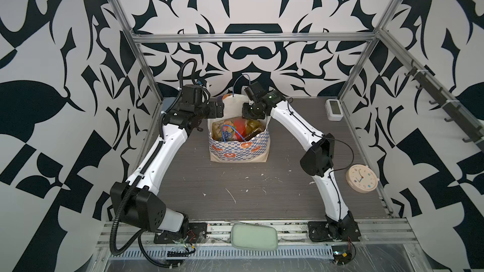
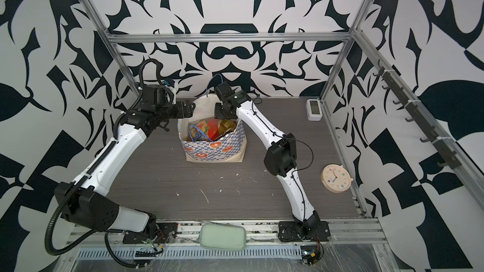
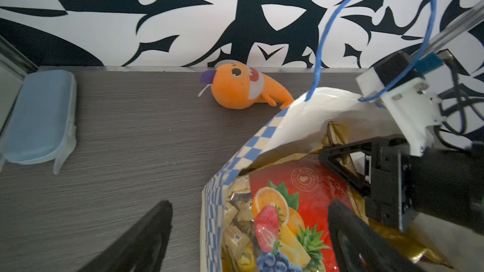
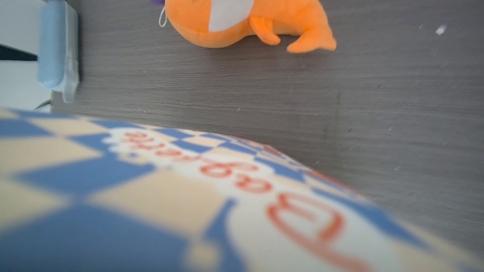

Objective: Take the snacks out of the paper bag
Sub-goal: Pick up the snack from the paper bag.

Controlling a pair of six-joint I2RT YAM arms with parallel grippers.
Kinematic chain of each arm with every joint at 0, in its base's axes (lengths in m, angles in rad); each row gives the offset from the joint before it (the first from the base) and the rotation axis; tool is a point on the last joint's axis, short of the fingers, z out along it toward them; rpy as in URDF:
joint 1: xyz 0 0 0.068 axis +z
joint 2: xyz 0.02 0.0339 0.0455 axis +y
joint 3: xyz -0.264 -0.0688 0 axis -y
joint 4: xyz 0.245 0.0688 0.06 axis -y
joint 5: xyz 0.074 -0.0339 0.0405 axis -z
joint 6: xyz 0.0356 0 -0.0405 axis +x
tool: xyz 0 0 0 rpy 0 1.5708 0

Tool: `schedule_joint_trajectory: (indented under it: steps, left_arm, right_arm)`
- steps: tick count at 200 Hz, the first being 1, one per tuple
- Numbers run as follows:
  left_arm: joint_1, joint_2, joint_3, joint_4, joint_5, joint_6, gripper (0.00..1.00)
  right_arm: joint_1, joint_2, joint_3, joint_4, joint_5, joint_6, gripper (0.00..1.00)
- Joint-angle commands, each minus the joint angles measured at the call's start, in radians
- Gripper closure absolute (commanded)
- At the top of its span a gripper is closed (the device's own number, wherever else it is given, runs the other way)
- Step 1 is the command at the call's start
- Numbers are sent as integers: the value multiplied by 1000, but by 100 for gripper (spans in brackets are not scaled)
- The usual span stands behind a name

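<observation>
- Blue pouch [image 3: 39, 116]: lying flat in the 10 o'clock corner of the table [image 1: 235, 192], beside the side frame
- Left gripper [image 3: 251, 205]: hovering at the 9 o'clock rim of the paper bag [image 1: 239, 153]; its fingers [image 3: 146, 236] are standing wide apart, one outside the wall and one over the contents, gripping nothing
- Orange plush toy [image 3: 241, 87]: lying on its side behind the bag at 12 o'clock, near the back wall
- Paper bag: standing upright with its mouth open, slightly toward 12 o'clock from the table's centre; the far cord handle [image 1: 237, 83] is arching up from the back rim and the near cord handle [image 1: 230, 132] is drooping inside over the packets
- Gold-red packet [image 3: 301, 205]: sitting inside the bag with its fruit print facing up
- Greenish packet [image 1: 255, 124]: lying inside the bag toward 3 o'clock, beside the gold-red one
- Pale green pouch [image 1: 253, 236]: resting on the front rail at 6 o'clock, between the arm bases
- Right gripper [image 3: 323, 154]: reaching into the bag at its 1 o'clock rim, claw pressed together, tip lying by the inner far wall; whether paper is pinched cannot be told
- White device [image 1: 334, 109]: sitting in the 2 o'clock corner
- Round clock [image 1: 361, 177]: lying face up at 4 o'clock, by the side frame
</observation>
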Motion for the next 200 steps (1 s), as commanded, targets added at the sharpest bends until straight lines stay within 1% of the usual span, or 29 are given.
schedule_joint_trajectory:
  steps: [1,25,42,55,69,91,116,138,176,200]
  left_arm:
    - [0,7,15,-52,-46,-4,4]
    - [0,29,24,-62,-49,-6,4]
    - [1,38,21,-59,-28,3,5]
    - [0,42,20,-61,-26,5,5]
    - [1,43,10,-52,-27,9,5]
    - [0,47,3,-44,-27,11,5]
    - [0,56,3,-44,-22,8,5]
    - [0,54,-2,-41,-26,8,5]
    - [0,48,-9,-36,-33,9,5]
    - [0,42,-9,-37,-35,13,5]
  right_arm:
    - [20,-66,-22,76,-96,-2,100]
    - [19,-90,-19,132,-174,-5,100]
    - [19,-107,-17,175,-248,-13,100]
    - [19,-131,-36,220,-290,-16,100]
    - [16,-162,-75,289,-364,-7,100]
    - [16,-192,-95,346,-410,-1,100]
    - [13,-211,-88,352,-420,-1,100]
    - [7,-223,-84,368,-453,8,100]
    - [6,-242,-65,321,-409,-49,100]
    - [9,-263,-68,305,-403,-95,100]
